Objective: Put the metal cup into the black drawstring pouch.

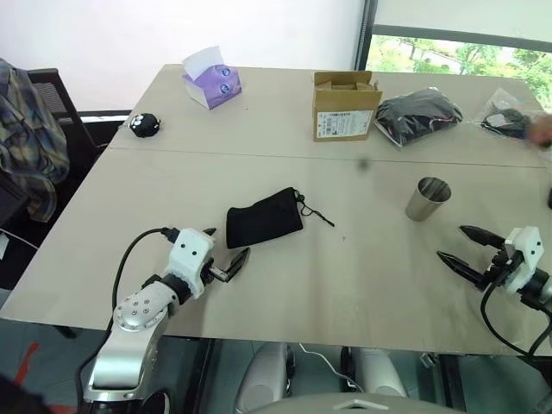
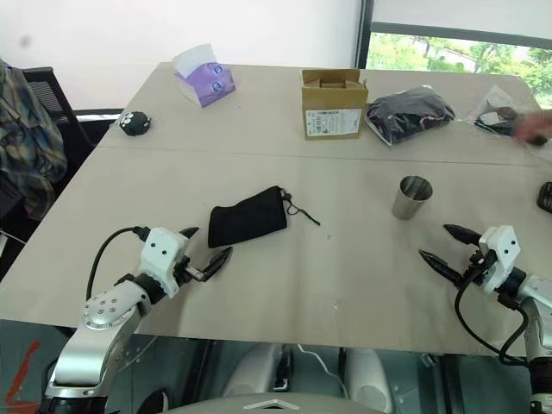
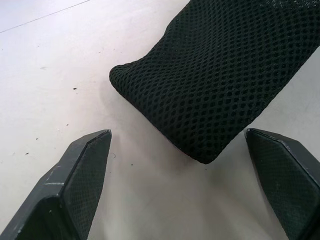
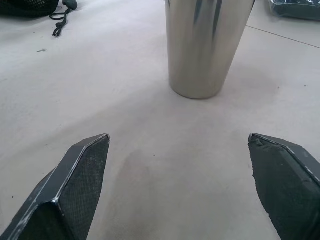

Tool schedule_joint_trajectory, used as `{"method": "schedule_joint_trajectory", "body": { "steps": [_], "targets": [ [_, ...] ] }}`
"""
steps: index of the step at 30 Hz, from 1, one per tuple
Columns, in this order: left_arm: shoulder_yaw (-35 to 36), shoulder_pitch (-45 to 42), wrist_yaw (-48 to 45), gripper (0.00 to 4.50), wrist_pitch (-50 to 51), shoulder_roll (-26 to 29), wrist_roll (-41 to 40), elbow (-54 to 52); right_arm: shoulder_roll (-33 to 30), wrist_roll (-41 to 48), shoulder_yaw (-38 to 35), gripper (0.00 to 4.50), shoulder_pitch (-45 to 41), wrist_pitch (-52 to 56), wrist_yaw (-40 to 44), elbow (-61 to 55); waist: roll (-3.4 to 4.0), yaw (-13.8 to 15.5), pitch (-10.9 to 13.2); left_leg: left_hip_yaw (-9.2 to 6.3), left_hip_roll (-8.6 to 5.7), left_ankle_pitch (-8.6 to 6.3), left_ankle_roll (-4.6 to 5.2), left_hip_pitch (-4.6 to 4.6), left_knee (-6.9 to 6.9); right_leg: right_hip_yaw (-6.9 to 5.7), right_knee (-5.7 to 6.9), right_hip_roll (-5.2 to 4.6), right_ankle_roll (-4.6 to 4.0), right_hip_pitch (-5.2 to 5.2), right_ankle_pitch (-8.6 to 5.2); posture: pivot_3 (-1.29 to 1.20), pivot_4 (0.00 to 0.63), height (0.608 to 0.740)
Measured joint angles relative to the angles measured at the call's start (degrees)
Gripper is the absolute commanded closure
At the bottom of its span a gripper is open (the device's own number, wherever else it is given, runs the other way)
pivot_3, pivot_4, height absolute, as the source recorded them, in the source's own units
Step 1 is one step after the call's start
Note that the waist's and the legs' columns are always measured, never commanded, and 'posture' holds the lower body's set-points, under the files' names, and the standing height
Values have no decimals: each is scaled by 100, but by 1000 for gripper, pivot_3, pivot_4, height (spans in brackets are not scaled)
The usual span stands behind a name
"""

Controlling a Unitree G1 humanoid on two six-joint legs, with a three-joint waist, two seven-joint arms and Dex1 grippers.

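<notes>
We've got left gripper (image 1: 226, 249) wide, aimed at pouch (image 1: 263, 218) closed end; right gripper (image 1: 466, 248) wide, facing upright cup (image 1: 427, 199). Nothing held, both lined up for grabs, we reckon.

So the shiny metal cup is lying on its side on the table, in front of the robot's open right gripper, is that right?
Not quite: the metal cup stands upright, mouth up, as the left eye view shows. The rest holds: it is on the table, ahead of the open right gripper.
</notes>
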Motion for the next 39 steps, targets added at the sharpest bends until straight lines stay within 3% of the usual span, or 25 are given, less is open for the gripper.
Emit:
{"method": "schedule_joint_trajectory", "body": {
  "steps": [24,27,29,32,35,39],
  "targets": [
    [42,455,-178,42,39,-3,-260,-330,-88,51,-119,0,187,28,-15,-201,0,-7,0,1,1,-1,1,0,0,2,0,-3,-1,0,0,0,150,710],
    [198,690,-411,42,319,87,-729,-689,-93,51,-118,0,178,35,-9,-202,-1,-3,0,-1,1,-1,1,0,0,2,-1,-12,-1,0,-1,0,150,710],
    [306,684,-572,42,898,145,-1473,-1213,-93,51,-116,0,171,43,-7,-206,0,17,0,-6,1,0,1,-3,2,-1,0,-18,-1,1,-1,0,150,710],
    [300,298,-428,42,1448,110,-1999,-1606,-96,72,-115,0,168,61,9,-248,1,30,0,-14,-2,0,0,6,6,-4,-1,-10,-1,17,-1,0,150,710],
    [-185,-1057,496,42,2190,-705,-2103,-1647,-83,213,-85,0,247,88,157,-425,0,67,-2,-32,-14,0,1,15,24,-16,-2,2,2,45,1,0,150,710],
    [-993,-2152,1554,42,2822,-1272,-1544,-1251,3,401,-92,0,444,53,328,-774,-7,-12,-7,-28,-21,0,1,27,23,-8,-4,3,17,58,10,0,150,710]
  ]
}}
